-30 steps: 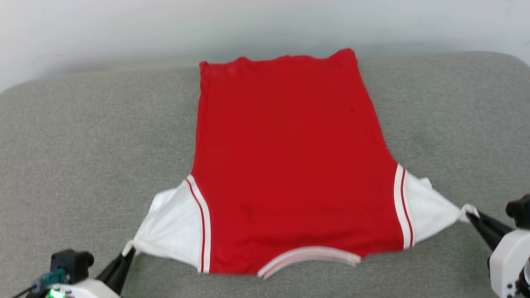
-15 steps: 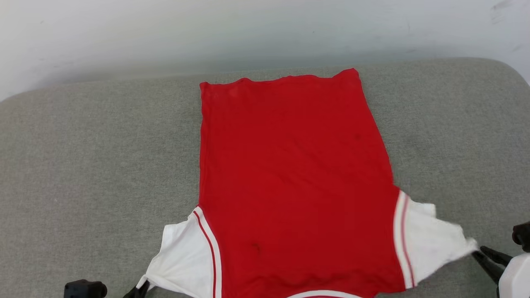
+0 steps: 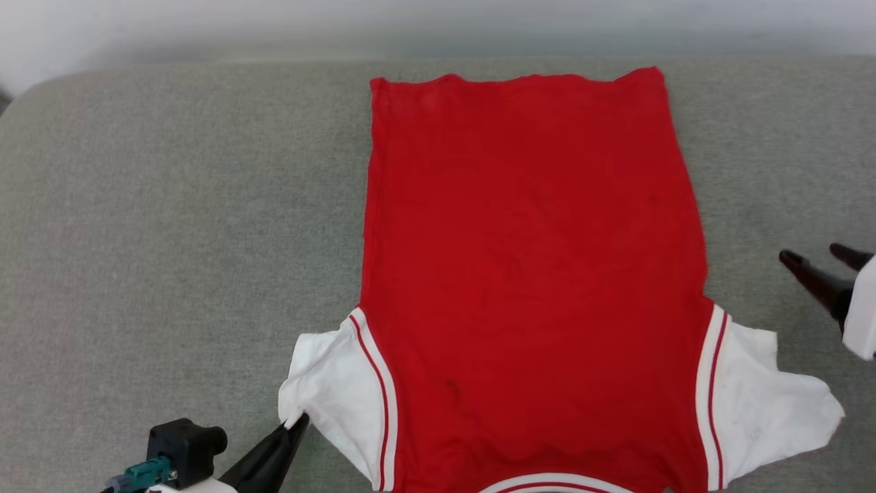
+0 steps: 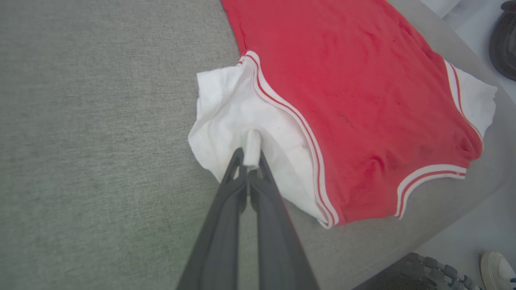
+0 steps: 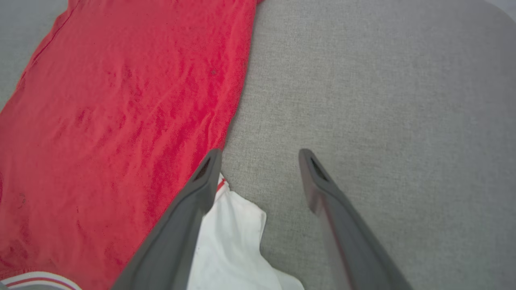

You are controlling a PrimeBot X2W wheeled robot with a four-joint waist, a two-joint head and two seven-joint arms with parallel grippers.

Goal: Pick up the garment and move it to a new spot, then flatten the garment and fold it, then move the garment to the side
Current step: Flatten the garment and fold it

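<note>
Here the garment [image 3: 534,274] lies clamped in left gripper [image 4: 250,163].

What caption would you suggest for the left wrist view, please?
The left fingers pinch the garment by its white sleeve on grey fabric.

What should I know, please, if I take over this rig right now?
Left gripper: shut on the tip of the garment's white sleeve on the robot's left.
Right gripper: open, empty, over the grey padded surface, apart from the other sleeve.
Garment: spread out, plain red side up, neckband toward the robot.
Done: laid out mostly flat; the held sleeve is bunched.
Left: smooth the sleeves, fold, move aside.
</note>
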